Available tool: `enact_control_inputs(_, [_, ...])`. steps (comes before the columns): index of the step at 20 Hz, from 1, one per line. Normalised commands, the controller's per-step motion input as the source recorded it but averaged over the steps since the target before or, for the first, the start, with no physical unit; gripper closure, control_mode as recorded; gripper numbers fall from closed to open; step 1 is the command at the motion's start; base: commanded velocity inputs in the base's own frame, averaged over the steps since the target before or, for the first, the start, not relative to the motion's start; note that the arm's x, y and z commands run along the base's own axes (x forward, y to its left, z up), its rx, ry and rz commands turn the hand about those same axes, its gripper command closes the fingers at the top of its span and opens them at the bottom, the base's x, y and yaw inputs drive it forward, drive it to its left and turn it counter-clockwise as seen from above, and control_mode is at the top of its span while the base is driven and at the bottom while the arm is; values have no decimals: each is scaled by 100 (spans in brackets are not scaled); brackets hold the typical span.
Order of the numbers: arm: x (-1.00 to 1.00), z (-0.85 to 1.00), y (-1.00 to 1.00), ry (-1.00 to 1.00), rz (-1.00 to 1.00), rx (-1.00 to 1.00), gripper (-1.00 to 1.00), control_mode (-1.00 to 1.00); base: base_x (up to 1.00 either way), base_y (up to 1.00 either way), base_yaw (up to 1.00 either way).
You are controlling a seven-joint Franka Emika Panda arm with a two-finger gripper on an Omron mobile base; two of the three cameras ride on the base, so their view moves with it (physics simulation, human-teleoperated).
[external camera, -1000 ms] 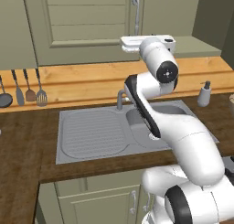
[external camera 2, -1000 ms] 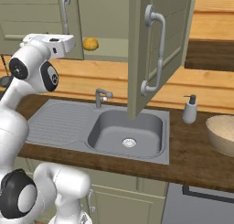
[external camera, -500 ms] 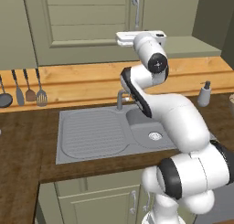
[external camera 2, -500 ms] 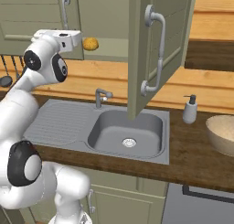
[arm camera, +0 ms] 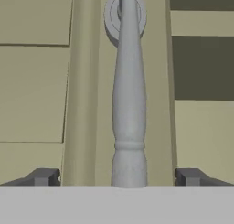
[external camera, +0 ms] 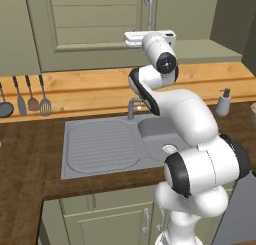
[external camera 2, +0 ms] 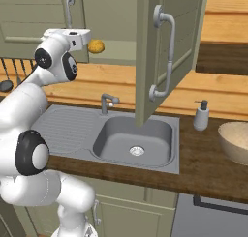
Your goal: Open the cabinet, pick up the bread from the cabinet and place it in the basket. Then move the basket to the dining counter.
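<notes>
As the white, dark-jointed arm (external camera: 192, 114) rolls its elbow round, the hand has crept up and in over the last second, closer to the sage-green wall cabinet (external camera: 100, 29). The jaws have stayed spread as wide as they go, clamped on nothing. In the hand view the two dark tips sit either side of the long grey metal bar handle (arm camera: 129, 104) of the closed left door, with clear gaps on both sides. My read: this is the line-up for a pull on that door, with no grip made yet.

The other recessed-panel door (external camera 2: 150, 52) already hangs open over the grey steel sink (external camera 2: 133, 139). Behind it the small round golden-orange bun (external camera 2: 96, 46) sits on the cabinet's pale shelf, just beside the hand as the right base view has it. So the bread is exposed but not collected.

The handle is smooth, rounded, waisted near its foot and fixed on a round flat mount. The door panels are matt and flat. On the dark plank bench (external camera 2: 203, 170), the wide beige bowl-shaped basket (external camera 2: 236, 140) waits at the far right, past the white soap dispenser (external camera 2: 201, 116).
</notes>
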Motion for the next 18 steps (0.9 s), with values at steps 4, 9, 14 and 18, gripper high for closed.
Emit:
enact_control_inputs(4, [70,-5,48,0,-3,-1,100,-100,0,0,0])
enact_control_inputs(9, [68,-1,23,4,-1,0,100,-100,0,0,0])
enact_control_inputs(14, [36,-9,51,13,0,0,100,-100,0,0,0])
enact_control_inputs(18, [-2,-25,96,16,0,0,100,-100,0,0,0])
